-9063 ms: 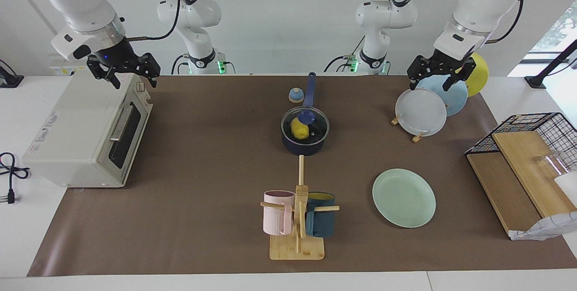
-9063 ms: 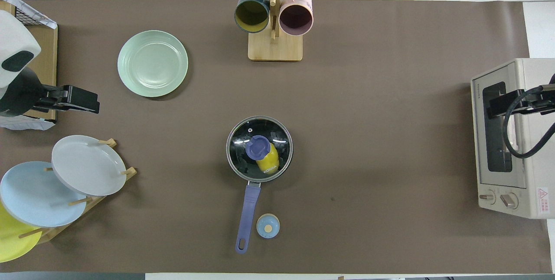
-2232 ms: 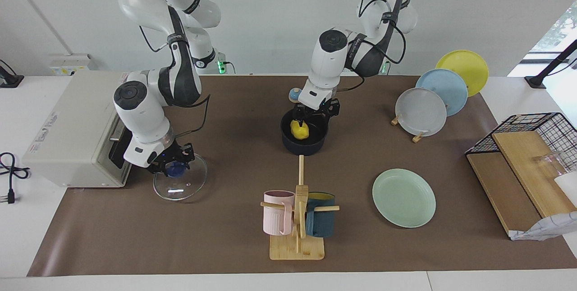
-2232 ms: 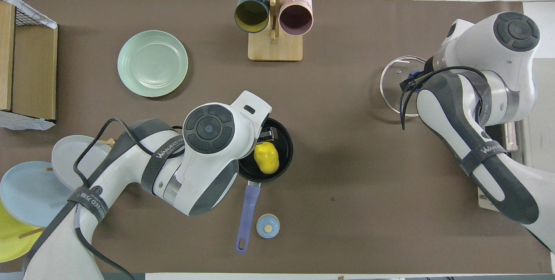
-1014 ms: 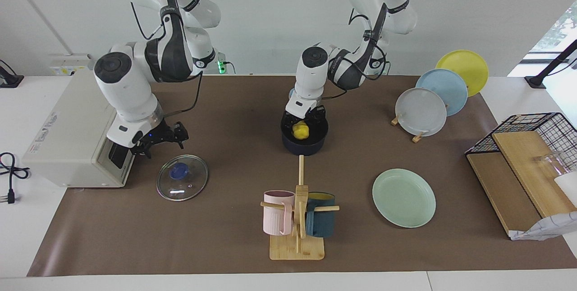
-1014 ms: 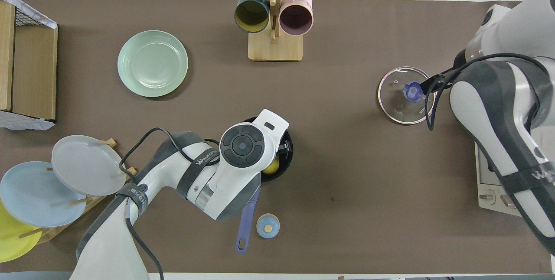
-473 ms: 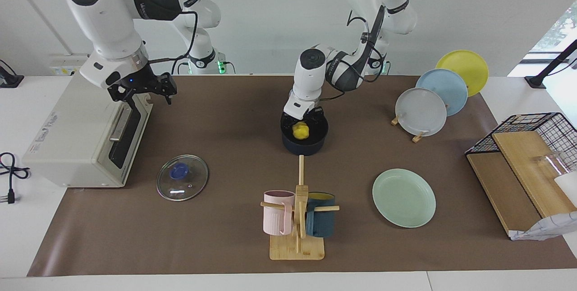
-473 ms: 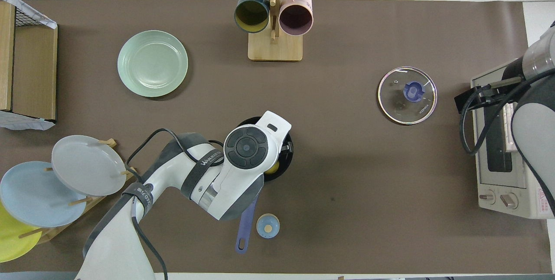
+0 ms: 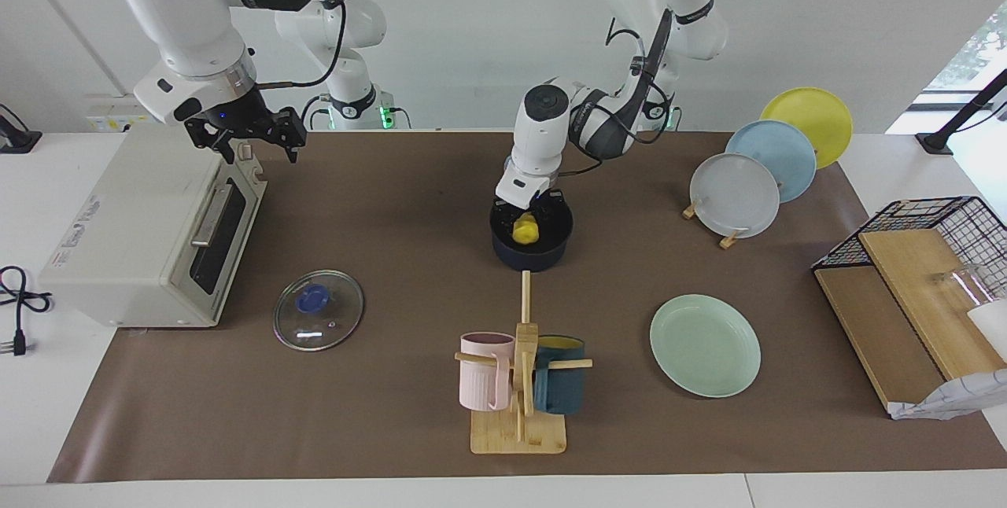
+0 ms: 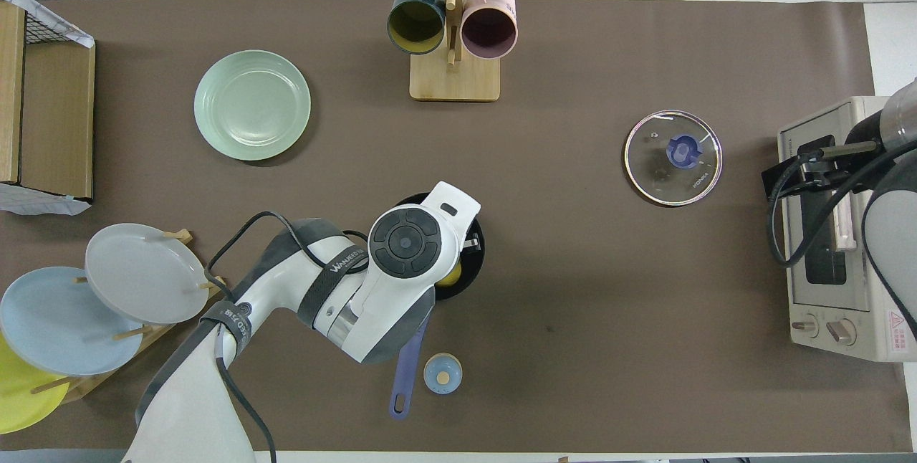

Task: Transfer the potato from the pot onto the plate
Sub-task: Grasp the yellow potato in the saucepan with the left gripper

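Note:
The yellow potato [image 9: 525,232] lies in the dark navy pot [image 9: 532,258] in the middle of the table. My left gripper [image 9: 525,214] reaches down into the pot, right at the top of the potato. In the overhead view the left wrist covers most of the pot [image 10: 478,262], and only an edge of the potato [image 10: 452,278] shows. The mint-green plate [image 9: 705,345] lies empty, farther from the robots, toward the left arm's end; it also shows in the overhead view [image 10: 252,105]. My right gripper [image 9: 245,140] is open and empty, up over the toaster oven.
The glass lid [image 9: 319,309] lies flat on the mat beside the toaster oven [image 9: 149,225]. A mug rack [image 9: 519,382] stands farther out than the pot. A plate rack [image 9: 747,178] and a wire basket [image 9: 912,288] stand at the left arm's end. A small blue knob [image 10: 443,373] sits by the pot's handle [image 10: 407,359].
My right gripper has let go of the lid, risen and drawn back over the toaster oven. My left gripper has sunk lower into the pot onto the potato.

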